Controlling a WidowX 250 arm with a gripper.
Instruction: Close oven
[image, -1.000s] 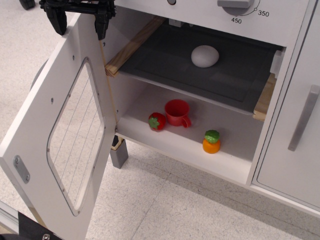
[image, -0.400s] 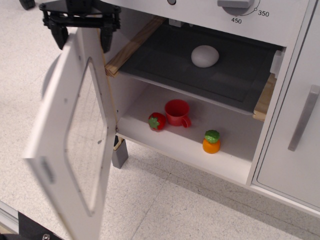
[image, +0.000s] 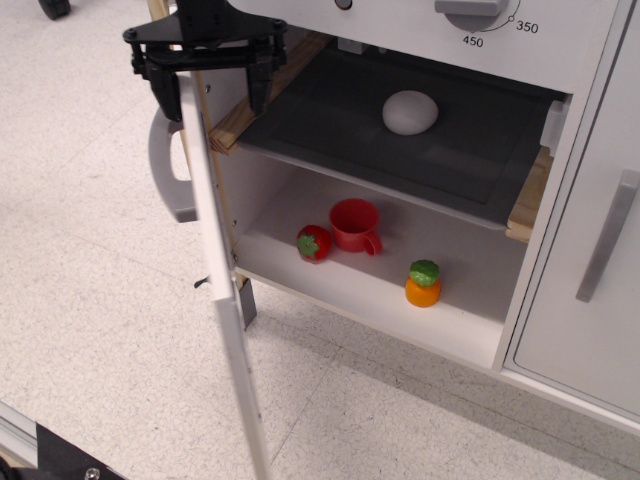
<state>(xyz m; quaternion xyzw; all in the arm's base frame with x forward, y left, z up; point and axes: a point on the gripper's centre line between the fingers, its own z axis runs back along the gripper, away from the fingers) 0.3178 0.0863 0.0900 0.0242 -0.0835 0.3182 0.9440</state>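
Note:
The white oven stands open, with a dark grey inner shelf. Its door stands nearly edge-on to the camera, swung about halfway out, with the curved grey handle on its left face. My black gripper is open at the door's top corner. Its two fingers straddle the top edge, one finger on the handle side and the other on the oven side. The window is hidden at this angle.
A white egg-shaped object lies on the shelf. Below are a red cup, a toy strawberry and an orange toy. A plain cabinet door with a straight bar handle is at right. Tiled floor lies at left.
The door has swung from wide open to about halfway shut, now edge-on. My gripper moved right with its top edge, fingers still straddling it.

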